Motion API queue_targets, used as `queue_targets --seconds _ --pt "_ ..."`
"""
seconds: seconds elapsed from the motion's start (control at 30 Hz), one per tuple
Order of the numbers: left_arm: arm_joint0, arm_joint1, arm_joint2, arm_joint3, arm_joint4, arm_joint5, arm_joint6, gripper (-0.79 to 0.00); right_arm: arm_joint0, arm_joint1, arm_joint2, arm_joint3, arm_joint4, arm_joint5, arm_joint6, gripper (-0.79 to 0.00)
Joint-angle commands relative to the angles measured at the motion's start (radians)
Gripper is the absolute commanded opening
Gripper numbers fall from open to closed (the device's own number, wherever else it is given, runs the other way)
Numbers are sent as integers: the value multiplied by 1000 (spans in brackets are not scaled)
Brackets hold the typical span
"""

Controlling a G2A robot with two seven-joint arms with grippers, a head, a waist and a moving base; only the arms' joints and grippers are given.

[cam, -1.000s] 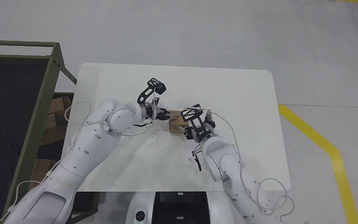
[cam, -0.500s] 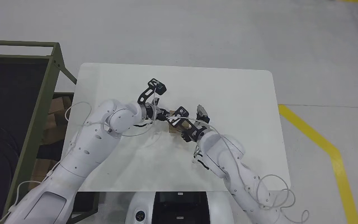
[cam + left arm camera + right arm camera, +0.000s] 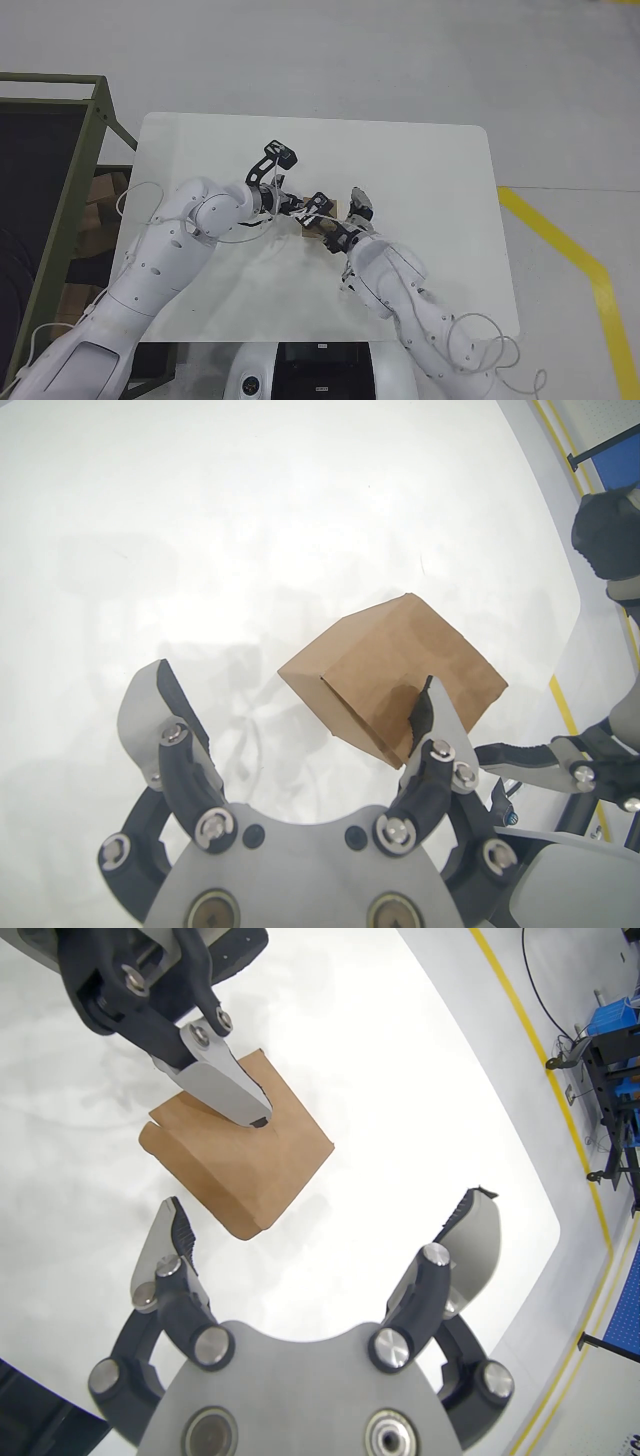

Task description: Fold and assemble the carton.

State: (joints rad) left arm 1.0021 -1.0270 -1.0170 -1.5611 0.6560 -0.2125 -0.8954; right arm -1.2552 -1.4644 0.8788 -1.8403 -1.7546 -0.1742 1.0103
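— Where is the carton [image 3: 395,680]?

— On the white worktop [image 3: 400,1103], under the tip of one of the left fingers [image 3: 442,725], which seems to touch its top face. The other left finger stands well off to the side. That pair is spread wide and holds nothing.

— And the right fingers [image 3: 475,1238]?

— Spread wide too, and empty. The carton lies just beside the tip of one, at the mouth of the gap between them.

— How far along is it?

— Far, I'd judge. It already stands as a closed brown block with its panels folded over. One end shows a slit and a panel edge not lying flush, so pressing or tucking that closure looks like what's left.
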Motion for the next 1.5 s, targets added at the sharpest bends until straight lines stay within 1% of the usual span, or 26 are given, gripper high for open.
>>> queue_targets --seconds 0.0,0.1,0.13,0.17,0.4,0.6,0.73,1.03,1.17,1.27,1.37,1.47 --pt "1 0 -1 0 -1 -2 -1 0 8 -3 -12 5 -9 3 9 0" --pt "0 -1 -1 3 -2 -3 -3 0 18 -8 -21 16 -16 6 20 0" --pt "0 -1 -1 3 -1 -4 -4 0 22 -9 -22 20 -17 7 23 -71" --pt "-1 -2 -1 4 0 -4 -4 0 25 -10 -23 25 -16 9 27 -117" --pt "-3 -4 0 8 2 -2 -5 0 33 -17 -37 40 -31 8 40 -105" --pt "-4 -6 1 9 5 -3 -7 0 34 -22 -42 46 -50 14 44 -111" --pt "-5 -7 0 10 6 -3 -7 0 31 -25 -43 45 -56 22 35 -166" --pt "-2 -8 -4 10 8 -6 -9 0 24 -33 -44 50 -76 47 31 -200" --pt "0 -9 -6 9 10 -9 -12 0 26 -36 -46 56 -82 52 29 -191" --pt "1 -9 -7 8 13 -10 -15 0 27 -40 -47 60 -85 59 31 -203" --pt "2 -9 -8 7 13 -10 -17 0 27 -43 -49 63 -91 61 31 -185" --pt "2 -9 -8 7 15 -11 -19 0 27 -45 -48 66 -97 64 35 -188"
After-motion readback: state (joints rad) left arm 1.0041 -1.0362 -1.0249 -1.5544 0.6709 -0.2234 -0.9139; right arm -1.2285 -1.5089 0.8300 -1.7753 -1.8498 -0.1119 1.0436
